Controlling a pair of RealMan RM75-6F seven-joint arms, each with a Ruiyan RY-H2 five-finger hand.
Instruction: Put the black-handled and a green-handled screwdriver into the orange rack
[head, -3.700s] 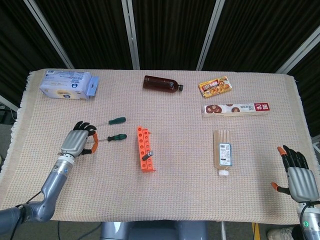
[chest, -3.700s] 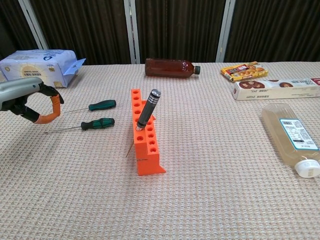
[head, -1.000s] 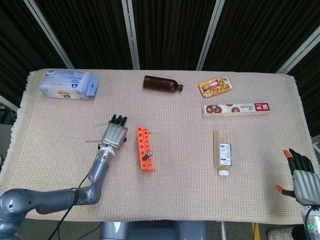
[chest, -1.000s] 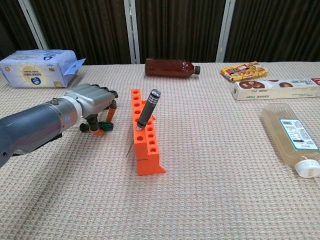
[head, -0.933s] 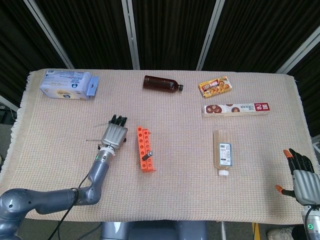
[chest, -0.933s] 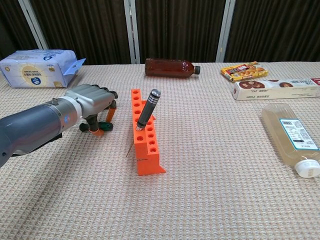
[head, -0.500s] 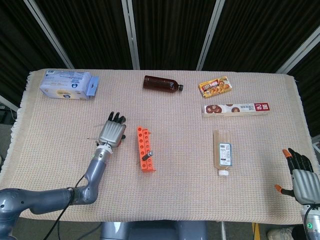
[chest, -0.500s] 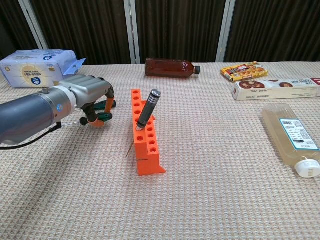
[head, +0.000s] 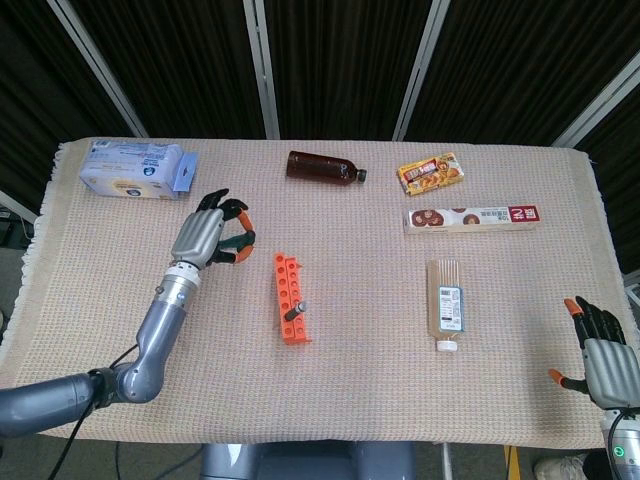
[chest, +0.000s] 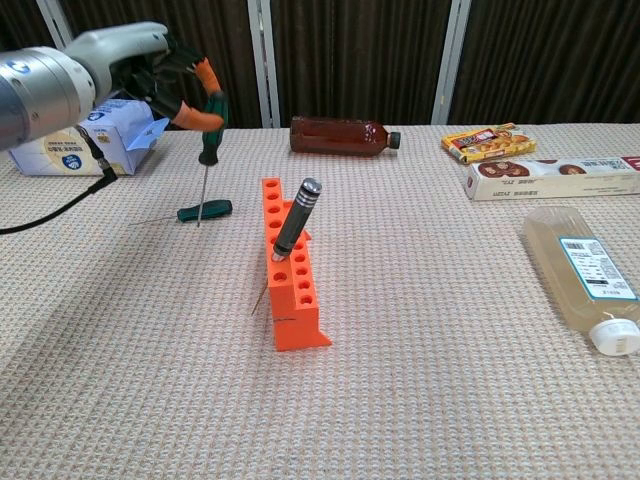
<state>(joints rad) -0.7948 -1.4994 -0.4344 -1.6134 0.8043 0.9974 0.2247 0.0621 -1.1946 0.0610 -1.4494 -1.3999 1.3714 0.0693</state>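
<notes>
My left hand (chest: 160, 70) is raised above the table's left side and grips a green-handled screwdriver (chest: 208, 140), which hangs blade down; in the head view the left hand (head: 203, 238) holds it left of the rack. A second green-handled screwdriver (chest: 205, 210) lies flat on the cloth just below the hanging tip. The orange rack (chest: 290, 290) stands at the table's middle (head: 290, 298). A black-handled screwdriver (chest: 297, 215) leans in one of its holes. My right hand (head: 600, 362) rests open at the near right edge, holding nothing.
A blue-white tissue pack (head: 135, 168) lies at the back left and a brown bottle (head: 323, 166) at the back middle. Two snack boxes (head: 470, 217) sit at the back right. A clear bottle (head: 446, 303) lies right of the rack.
The left hand closed around the nearer green-handled screwdriver and lifted it off the cloth, up and away from the rack. The right hand stayed put.
</notes>
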